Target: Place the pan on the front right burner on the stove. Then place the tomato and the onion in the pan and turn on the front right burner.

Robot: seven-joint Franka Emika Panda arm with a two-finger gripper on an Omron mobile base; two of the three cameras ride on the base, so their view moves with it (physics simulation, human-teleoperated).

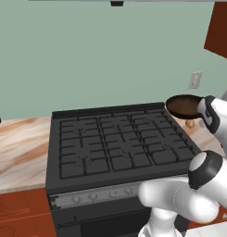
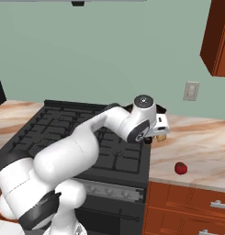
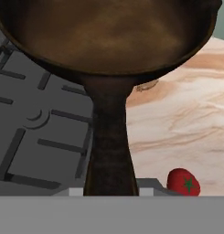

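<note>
A white robot arm holds the pan [image 1: 183, 106] aloft by its handle, the dark brown skillet hanging level above the back right corner of the stove [image 1: 119, 141], partly over the table [image 2: 201, 147] beside it. In the hand view the pan [image 3: 109, 36] looms large, its long handle running straight down toward the camera; the tool [image 2: 160, 125] is clamped shut on that handle, its fingertips just visible on either side of the handle at the bottom edge.

The black grates lie bare beneath. The front right burner [image 1: 168, 150] sits at the stove's near right corner, well forward of the pan, with the silver strip of knobs [image 1: 101, 195] along the front edge below it.

The tomato [image 2: 180, 168] rests on the marbled table to the right of the stove, near the table's front edge and just off the stove's front right corner; the hand view shows the tomato [image 3: 183, 182] with its green star-shaped stem mark facing up. The onion [image 1: 190, 123] sits farther back on the same stretch of table, just beside the stove's right edge and below the raised pan; from the right base view it is largely hidden by the wrist, with only a tan sliver showing.

A wall outlet [image 2: 191, 91] is set in the pale green wall behind the table, and red-brown cabinets [image 2: 196, 206] stand under the table at right.
</note>
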